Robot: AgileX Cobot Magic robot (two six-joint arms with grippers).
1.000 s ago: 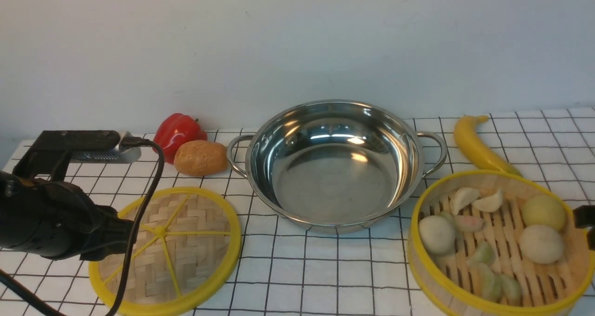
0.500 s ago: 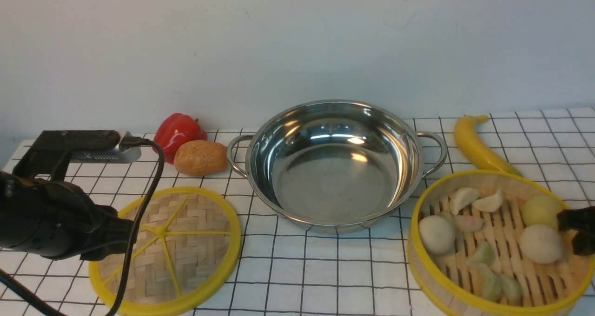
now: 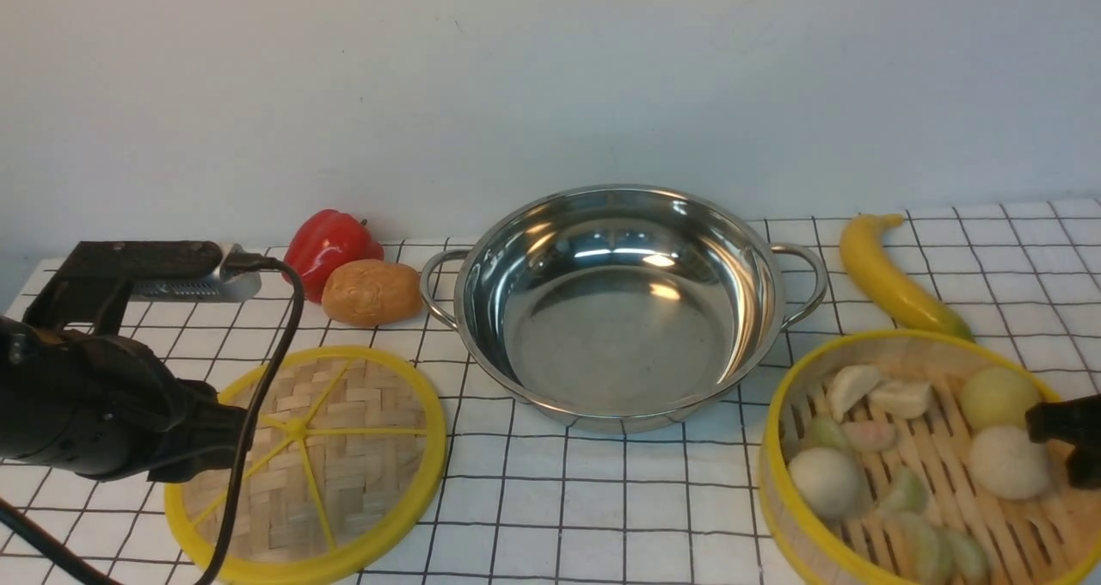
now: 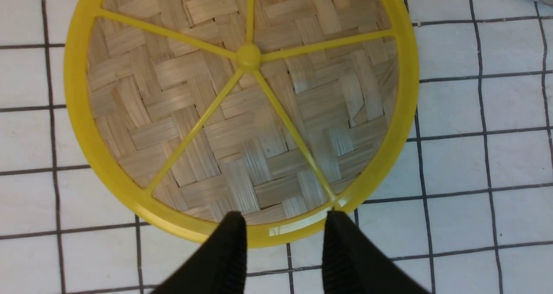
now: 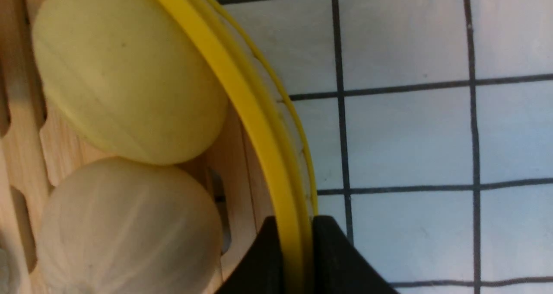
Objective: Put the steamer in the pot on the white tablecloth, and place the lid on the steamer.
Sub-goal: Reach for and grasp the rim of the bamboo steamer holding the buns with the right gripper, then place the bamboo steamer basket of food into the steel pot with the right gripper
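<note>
Bamboo sits at both ends of the white tablecloth (image 3: 602, 499) that covers the table. At far left the lid (image 3: 297, 427) lies flat, well apart from the steamer (image 5: 259, 112). The left tool (image 4: 283, 218) hovers over the lid's near rim with its jaws parted and nothing pinched. It looks parked there to take the lid once the basket is seated, since the lid goes on last.

Behind the lid a red pepper (image 3: 331, 241) and a potato (image 3: 372, 292) rest side by side, just beside the left handle of the pot (image 3: 615, 335), and have no part in the job. The pot stands in the middle, empty, so the way in from above is free. Behind it to the right lies a yellow banana (image 3: 886, 271), close to the steamer's far rim.

The steamer is at the right front of the cloth, beside the pot and not in it, loaded with buns (image 3: 1006, 463) and dumplings (image 3: 899, 396). The right tool (image 5: 297, 225) is clamped on its wall, one finger inside and one outside, on the side away from the pot. That edge grip probably suits a lift and a carry leftward. A one-sided hold on a full basket could let it tip, though. Whether it is off the cloth cannot be told.
</note>
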